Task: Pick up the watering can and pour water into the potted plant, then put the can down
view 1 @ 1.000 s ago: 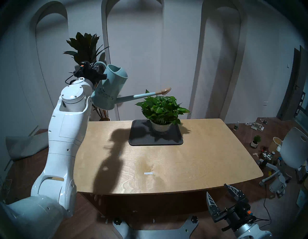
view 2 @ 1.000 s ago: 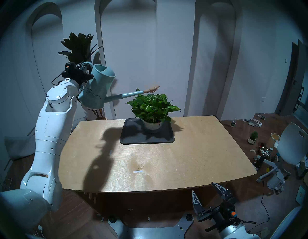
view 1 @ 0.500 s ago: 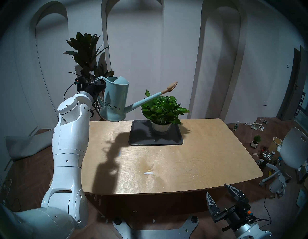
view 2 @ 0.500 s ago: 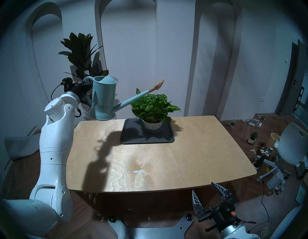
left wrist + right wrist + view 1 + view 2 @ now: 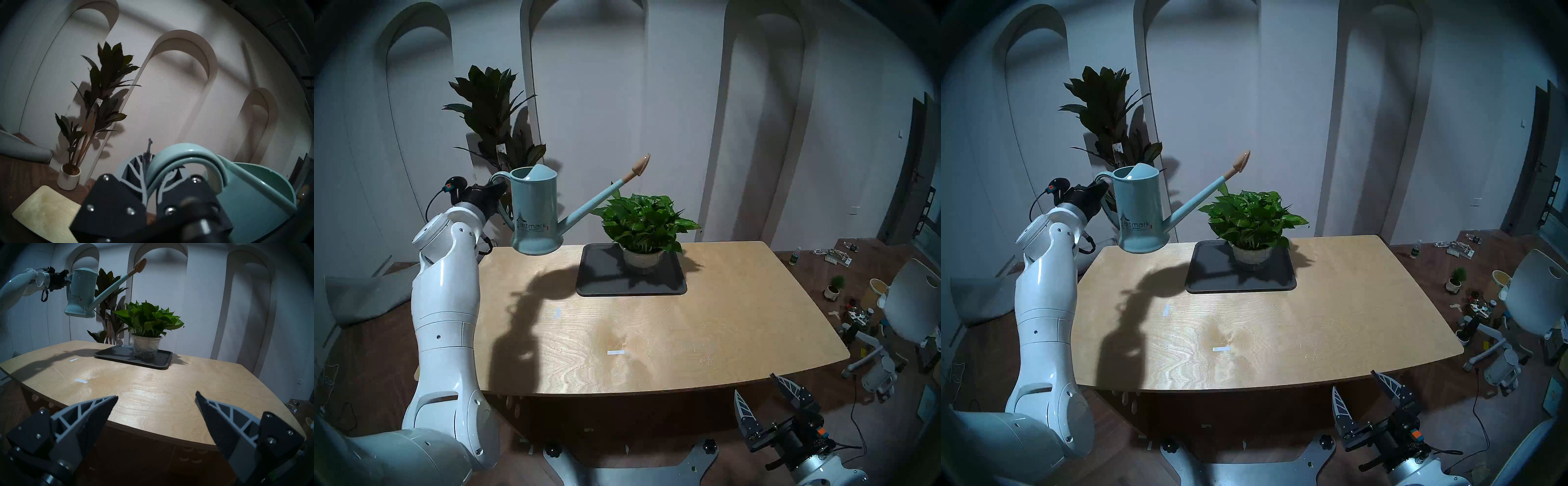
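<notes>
1. Teal and smooth, the watering can [image 5: 534, 210] is a tall round tube with a wide foot. It hangs in the air, upright, over the back left corner of the table [image 5: 653, 339].
2. Its long thin spout [image 5: 592, 208] slopes up toward the right and ends in a tan rose [image 5: 641, 165], high above the leaves.
3. The left gripper [image 5: 495, 190] pinches the can's loop handle [image 5: 195, 157]. The left wrist view shows the fingers [image 5: 142, 183] squeezed on that loop from up close; the head views show only a dark lump there.
4. The potted plant [image 5: 644, 222] is bushy, with shiny bright green leaves. Its pot [image 5: 147, 346] looks see-through only in the right wrist view; from the head it looks whitish.
5. The pot sits on a flat black tray [image 5: 602, 285] with round corners.
6. The table is pale wood with wavy grain and two small white strips [image 5: 616, 353].
7. The right gripper [image 5: 765, 397] hangs low by the table's front edge, its two pointed fingers spread wide with nothing between them.
8. Behind stands a white wall with tall arches [image 5: 585, 101], and a tall dark-leaved plant [image 5: 490, 101] on a brown wood floor [image 5: 806, 271].
</notes>
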Controlling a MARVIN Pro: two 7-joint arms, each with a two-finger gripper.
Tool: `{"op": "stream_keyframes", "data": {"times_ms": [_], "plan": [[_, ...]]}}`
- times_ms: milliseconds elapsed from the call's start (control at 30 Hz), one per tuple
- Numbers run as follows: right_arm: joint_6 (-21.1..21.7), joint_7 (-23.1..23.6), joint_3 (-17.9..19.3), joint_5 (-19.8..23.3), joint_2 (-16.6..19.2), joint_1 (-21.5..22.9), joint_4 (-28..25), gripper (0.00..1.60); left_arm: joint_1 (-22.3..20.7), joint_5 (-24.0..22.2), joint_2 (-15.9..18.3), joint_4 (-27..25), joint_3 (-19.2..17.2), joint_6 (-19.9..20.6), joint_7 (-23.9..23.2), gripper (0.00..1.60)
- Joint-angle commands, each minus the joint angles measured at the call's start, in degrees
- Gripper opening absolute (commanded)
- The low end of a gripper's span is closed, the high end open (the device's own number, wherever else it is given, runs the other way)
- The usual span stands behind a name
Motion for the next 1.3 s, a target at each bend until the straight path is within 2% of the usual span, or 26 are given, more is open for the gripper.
{"op": "stream_keyframes", "data": {"times_ms": [0,400,533,733,767,967,1133,1267], "plan": [[-0.2,-0.08,-0.01,-0.09,-0.05,0.13,-1.24,1.6,1.11,-3.73,1.91,-1.5,-5.13,-1.62,-4.62,0.0],[-0.17,-0.11,-0.02,-0.14,-0.08,0.09,-1.3,1.6,7.07,-6.54,2.43,2.82,-11.14,-2.99,-12.45,0.0],[-0.16,-0.12,-0.02,-0.15,-0.08,0.09,-1.32,1.6,8.27,-6.18,2.58,5.07,-11.56,-4.53,-14.66,0.0],[-0.16,-0.12,-0.02,-0.14,-0.08,0.09,-1.31,1.6,10.41,-6.41,2.46,9.28,-12.48,-8.91,-18.76,0.0],[-0.16,-0.12,-0.02,-0.14,-0.08,0.09,-1.31,1.6,10.41,-6.53,2.28,10.6,-13.13,-9.8,-20.53,0.0],[-0.16,-0.12,-0.02,-0.14,-0.08,0.09,-1.31,1.6,10.57,-7.22,2.32,15.38,-14.46,-12.33,-23.76,0.0],[-0.18,-0.11,-0.02,-0.12,-0.07,0.11,-1.28,1.6,12.67,-7.09,1.61,16.37,-15.12,-15.41,-27.01,0.0],[-0.18,-0.11,-0.02,-0.12,-0.07,0.11,-1.28,1.6,16.49,-7.56,1.48,14.42,-13.66,-16.64,-29.6,0.0]]}}
